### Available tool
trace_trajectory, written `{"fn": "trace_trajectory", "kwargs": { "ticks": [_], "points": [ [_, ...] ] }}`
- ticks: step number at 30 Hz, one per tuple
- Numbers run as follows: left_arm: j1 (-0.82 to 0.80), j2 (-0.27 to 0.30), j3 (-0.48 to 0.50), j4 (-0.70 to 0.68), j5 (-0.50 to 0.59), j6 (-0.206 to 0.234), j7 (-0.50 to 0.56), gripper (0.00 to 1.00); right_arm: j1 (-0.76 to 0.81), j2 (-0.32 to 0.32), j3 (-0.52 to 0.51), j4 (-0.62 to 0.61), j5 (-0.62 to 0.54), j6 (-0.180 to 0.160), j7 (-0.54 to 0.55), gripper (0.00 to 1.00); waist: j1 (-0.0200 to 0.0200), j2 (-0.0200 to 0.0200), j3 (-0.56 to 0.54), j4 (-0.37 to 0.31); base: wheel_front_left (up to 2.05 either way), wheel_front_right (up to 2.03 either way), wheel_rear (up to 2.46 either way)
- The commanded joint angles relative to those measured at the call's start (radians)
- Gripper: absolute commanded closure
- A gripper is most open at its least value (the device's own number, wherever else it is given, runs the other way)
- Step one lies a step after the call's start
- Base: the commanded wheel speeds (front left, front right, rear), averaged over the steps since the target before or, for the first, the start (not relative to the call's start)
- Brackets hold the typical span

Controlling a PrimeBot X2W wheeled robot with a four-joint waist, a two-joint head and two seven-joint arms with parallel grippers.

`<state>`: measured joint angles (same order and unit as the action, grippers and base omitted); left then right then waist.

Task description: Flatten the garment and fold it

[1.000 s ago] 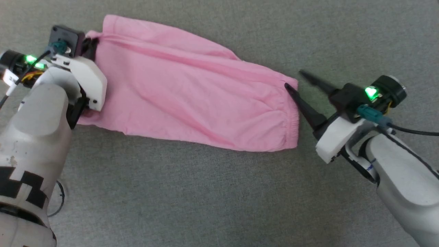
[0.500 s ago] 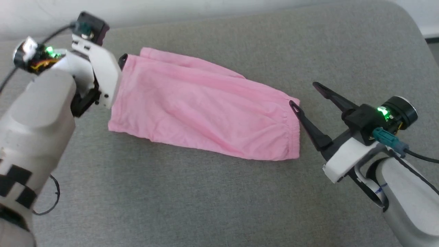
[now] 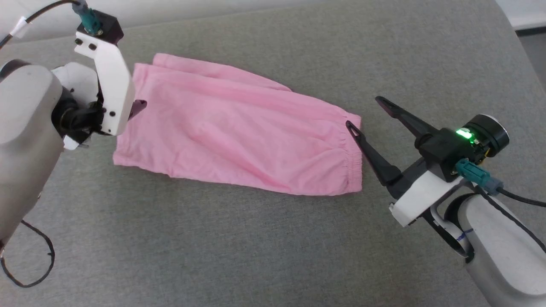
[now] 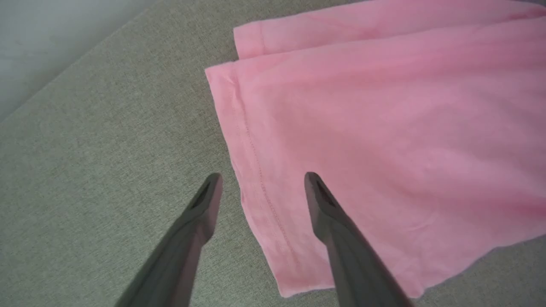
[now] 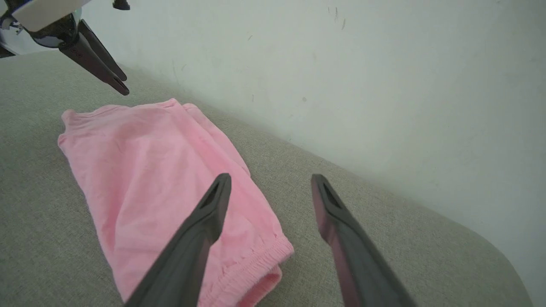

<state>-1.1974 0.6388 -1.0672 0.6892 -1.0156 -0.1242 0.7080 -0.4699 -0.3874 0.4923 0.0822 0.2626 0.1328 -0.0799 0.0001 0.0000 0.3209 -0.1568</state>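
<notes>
Across the middle of the head view, the garment was seen spread on a grey fabric surface, its elastic waistband turned to the right. At the frame's left, the left pincer was held parted and empty above the hemmed edge. At the right, the right pincer was held wide and empty, just beside the waistband.
</notes>
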Motion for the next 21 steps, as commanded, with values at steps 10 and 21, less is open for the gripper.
{"fn": "trace_trajectory", "kwargs": {
  "ticks": [10, 21],
  "points": [
    [0.045, 0.014, -0.087, 0.006, -0.029, -0.006, 0.078, 0.0, -0.046, 0.025, 0.014, 0.038, -0.001, -0.002, -0.026, 0.0, -0.0001, 0.0, 0.079, -0.068, 0.0, 0.0, 0.0],
    [0.058, 0.02, -0.147, -0.017, -0.048, -0.006, 0.015, 1.0, -0.137, -0.019, 0.026, 0.049, 0.019, -0.002, 0.023, 0.0, -0.0001, 0.0, 0.034, -0.046, 0.0, 0.0, 0.0]
  ]
}}
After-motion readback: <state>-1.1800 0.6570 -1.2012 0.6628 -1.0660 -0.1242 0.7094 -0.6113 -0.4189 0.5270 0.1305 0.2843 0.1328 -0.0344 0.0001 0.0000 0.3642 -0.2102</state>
